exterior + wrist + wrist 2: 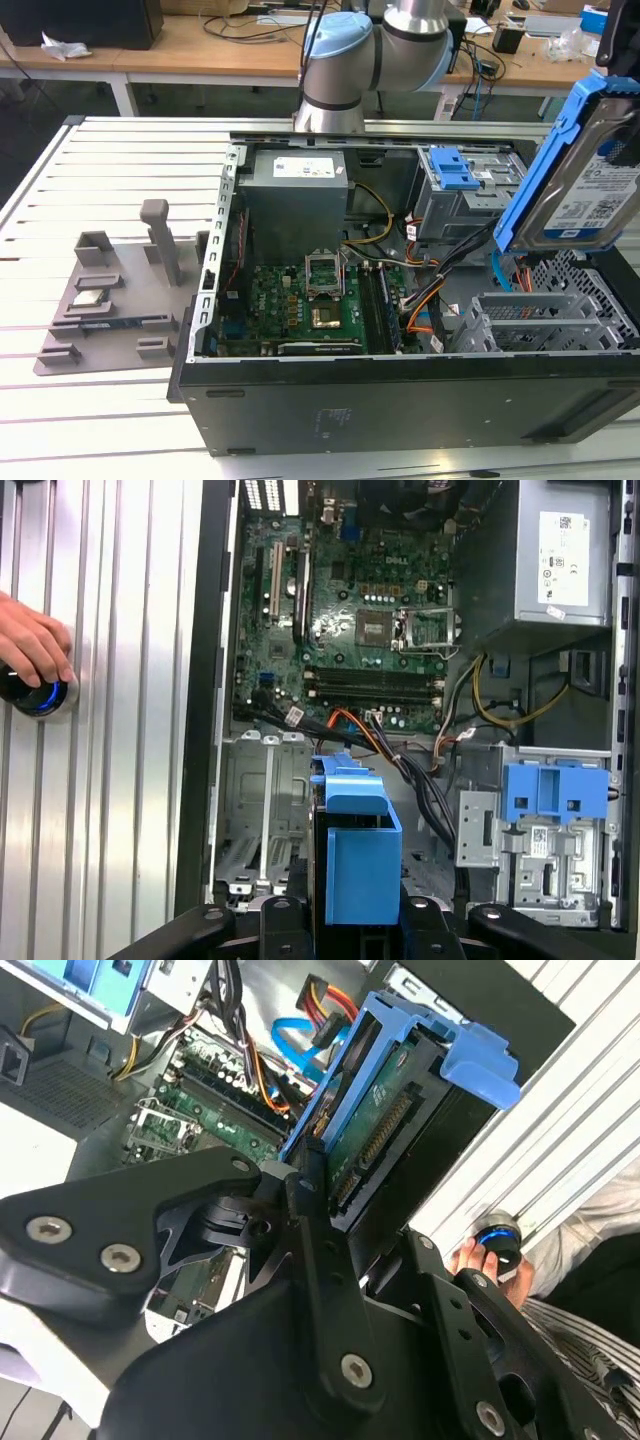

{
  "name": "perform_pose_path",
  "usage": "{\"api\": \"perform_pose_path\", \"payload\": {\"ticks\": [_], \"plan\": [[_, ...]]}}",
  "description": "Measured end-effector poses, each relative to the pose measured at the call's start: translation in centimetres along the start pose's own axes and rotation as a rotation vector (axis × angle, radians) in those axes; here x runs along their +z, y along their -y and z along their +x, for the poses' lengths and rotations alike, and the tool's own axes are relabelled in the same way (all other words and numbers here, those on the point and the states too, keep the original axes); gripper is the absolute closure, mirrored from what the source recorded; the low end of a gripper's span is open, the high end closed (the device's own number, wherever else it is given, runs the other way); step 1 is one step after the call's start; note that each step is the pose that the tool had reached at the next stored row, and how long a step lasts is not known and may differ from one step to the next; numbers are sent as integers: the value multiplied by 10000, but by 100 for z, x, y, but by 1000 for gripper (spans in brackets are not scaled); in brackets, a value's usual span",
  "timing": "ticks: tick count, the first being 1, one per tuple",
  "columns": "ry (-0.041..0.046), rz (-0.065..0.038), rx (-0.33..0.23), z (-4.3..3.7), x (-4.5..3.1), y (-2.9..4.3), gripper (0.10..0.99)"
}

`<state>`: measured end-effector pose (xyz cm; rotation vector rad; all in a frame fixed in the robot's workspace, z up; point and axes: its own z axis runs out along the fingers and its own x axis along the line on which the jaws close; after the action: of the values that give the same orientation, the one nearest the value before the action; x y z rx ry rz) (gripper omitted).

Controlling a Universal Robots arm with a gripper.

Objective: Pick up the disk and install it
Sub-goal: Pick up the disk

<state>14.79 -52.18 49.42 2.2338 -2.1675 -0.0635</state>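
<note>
The disk (580, 175), a silver hard drive in blue side rails, hangs tilted on edge above the right end of the open computer case (400, 400). My gripper (355, 1215) is shut on it, one black finger pressed on each flat side. In the first wrist view the disk (355, 855) shows edge-on between the fingers, above the grey drive cage (265, 810). In the exterior view that cage (530, 320) lies just below the disk. The connector edge of the disk (375, 1140) faces toward the gripper.
Inside the case are a green motherboard (300, 300), a grey power supply (295, 190), a blue latch (455, 170) on a second bay, and orange and blue cables (425, 305). A person's hand (35, 645) rests on a lit button. A grey fixture plate (110, 290) lies at the exterior view's left.
</note>
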Motion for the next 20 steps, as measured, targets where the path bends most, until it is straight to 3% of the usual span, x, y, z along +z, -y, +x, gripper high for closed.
{"api": "perform_pose_path", "payload": {"ticks": [2,9,16,20], "plan": [[0,0,0,-2,4,-69,725],[1,0,1,7,29,-153,725],[1,0,19,35,80,-182,725],[28,7,699,37,123,-181,725]]}}
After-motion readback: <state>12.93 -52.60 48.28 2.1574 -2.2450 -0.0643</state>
